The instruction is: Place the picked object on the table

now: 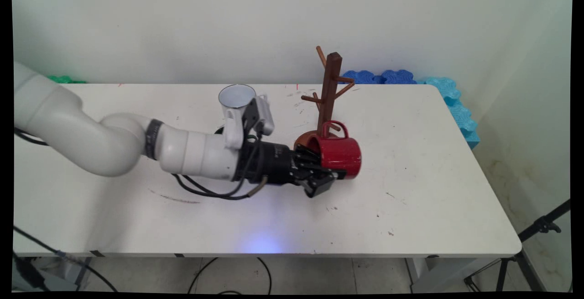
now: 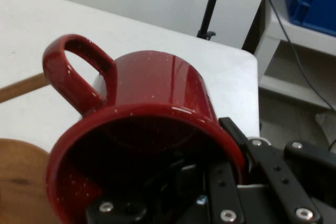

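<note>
A black end effector (image 1: 329, 174) is seen reaching sideways toward the desk's right edge, clamped on the rim of a red mug (image 1: 338, 152): one finger sits inside the mouth, the other outside the wall. The mug is held on its side near the middle of the white desk (image 1: 433, 207), handle up. Just behind it, a brown wooden mug tree (image 1: 329, 90) is standing. Farther left, toward the far edge, a white cup (image 1: 236, 97) is visible.

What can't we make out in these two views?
- Mug tree base: main view, mostly hidden behind the red mug; hand view cuts it at the left edge.
- Gripper fingertips: one sits inside the mug, the other outside its wall.
- White cup: lower part hidden by the arm's wrist.
</note>
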Robot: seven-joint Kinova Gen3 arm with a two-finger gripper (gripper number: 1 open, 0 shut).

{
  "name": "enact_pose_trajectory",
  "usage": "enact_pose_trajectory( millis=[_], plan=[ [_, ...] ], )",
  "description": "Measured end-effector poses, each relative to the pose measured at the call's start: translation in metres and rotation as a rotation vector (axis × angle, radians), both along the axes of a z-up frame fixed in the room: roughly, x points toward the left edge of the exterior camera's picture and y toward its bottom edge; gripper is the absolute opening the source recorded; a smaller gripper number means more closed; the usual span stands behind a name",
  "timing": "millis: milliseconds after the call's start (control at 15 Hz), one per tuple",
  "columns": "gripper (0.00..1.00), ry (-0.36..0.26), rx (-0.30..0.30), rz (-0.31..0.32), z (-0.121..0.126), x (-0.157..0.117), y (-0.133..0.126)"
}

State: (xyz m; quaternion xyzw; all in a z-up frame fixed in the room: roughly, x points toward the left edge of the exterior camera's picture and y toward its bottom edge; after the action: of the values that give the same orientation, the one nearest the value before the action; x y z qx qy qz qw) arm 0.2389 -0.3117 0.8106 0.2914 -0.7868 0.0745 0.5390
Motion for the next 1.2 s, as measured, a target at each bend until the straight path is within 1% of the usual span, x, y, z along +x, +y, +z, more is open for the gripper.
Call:
enact_pose_trajectory(
  millis=[133,333,667,733,867,1000,1200],
  plan=[
    [0.00,-0.034,0.002,-0.010,0.012,0.013,0.001],
    [0.00,-0.079,0.015,0.000,0.026,0.033,0.002],
    [0.00,-0.159,0.049,0.019,0.038,0.055,0.004],
    [0.00,-0.178,0.060,0.006,0.039,0.056,0.005],
    [0.00,-0.217,0.064,-0.036,0.048,0.056,0.007],
    [0.00,-0.259,0.063,-0.080,0.061,0.058,0.007],
    [0.00,-0.311,0.055,-0.127,0.080,0.060,0.007]
  ],
)
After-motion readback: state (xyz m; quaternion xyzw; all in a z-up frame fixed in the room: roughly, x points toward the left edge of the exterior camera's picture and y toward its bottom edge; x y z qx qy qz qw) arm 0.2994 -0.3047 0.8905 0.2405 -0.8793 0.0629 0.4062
